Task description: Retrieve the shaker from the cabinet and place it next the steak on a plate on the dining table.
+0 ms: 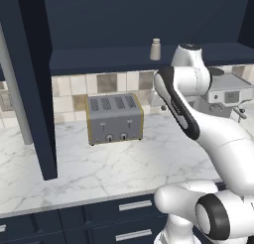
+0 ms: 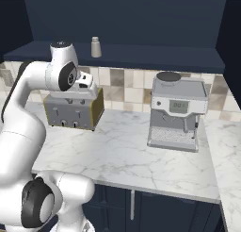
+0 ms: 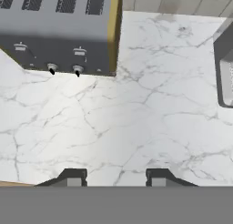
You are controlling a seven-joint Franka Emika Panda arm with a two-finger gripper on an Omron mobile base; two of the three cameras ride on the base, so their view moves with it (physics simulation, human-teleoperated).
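The shaker (image 1: 155, 49) (image 2: 95, 47), a small grey-beige cylinder with a pale cap, stands upright on the shelf board of the dark navy cabinet (image 1: 99, 59) (image 2: 141, 57). My gripper (image 3: 114, 176) hangs over the marble counter below the shelf and points down at it. Its fingers are apart and nothing is between them, so it is open. In the right base view the hand sits just below and left of the shaker, well apart from it. The steak, the plate and the dining table are out of view.
A grey toaster (image 1: 115, 118) (image 2: 73, 111) (image 3: 54, 32) with yellow sides stands on the counter (image 1: 124, 163) under the shelf. A coffee machine (image 2: 176, 111) (image 1: 225, 91) stands to its right. A navy upright panel (image 1: 34, 89) closes the left side.
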